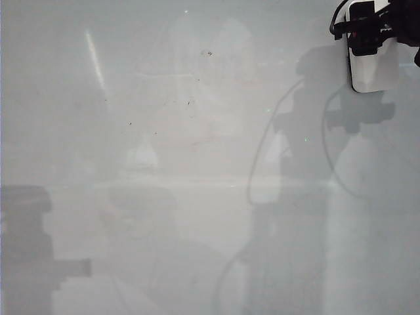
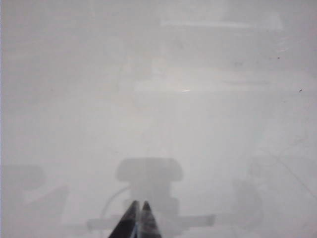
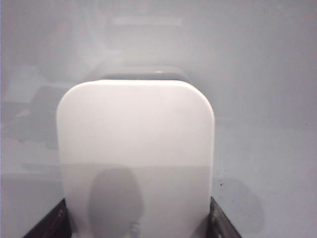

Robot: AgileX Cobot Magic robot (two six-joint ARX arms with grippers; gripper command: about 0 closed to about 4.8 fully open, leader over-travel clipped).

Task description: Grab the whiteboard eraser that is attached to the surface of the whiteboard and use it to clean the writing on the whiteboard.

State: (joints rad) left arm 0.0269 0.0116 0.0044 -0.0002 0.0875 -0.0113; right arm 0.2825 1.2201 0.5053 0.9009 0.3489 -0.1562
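1. Whiteboard (image 1: 164, 249): large glossy pale grey surface, filling all three views; faint specks, smudges and dim reflections across it.
2. Whiteboard eraser (image 1: 374, 69): white rounded-rectangle block, at the upper right corner of the exterior view, lying against the whiteboard. In the right wrist view, seen large and close (image 3: 136, 148), smooth face, rounded corners, lower part shaded.
3. Right gripper (image 1: 367, 29): dark, entering from the top right corner of the exterior view, sitting over the upper end of the eraser, black cable looping beside it. In the right wrist view (image 3: 136, 218), one dark finger (image 3: 49, 225) at each side of the eraser, pressed against its edges; clamped around the eraser.
4. Left gripper (image 2: 139, 220): seen only in the left wrist view, at the edge of the picture; two dark fingertips (image 2: 126, 223) meeting at a point, closed together, nothing between them. Held above bare whiteboard, well apart from the eraser.
5. Writing: very faint reddish traces near the middle of the board in the exterior view (image 1: 210, 141); no letters legible.
6. Shadows: dark arm-shaped shadow (image 1: 26, 256) at the lower left of the exterior view; second shadow (image 1: 315, 118) with a looping cable outline below and left of the eraser.
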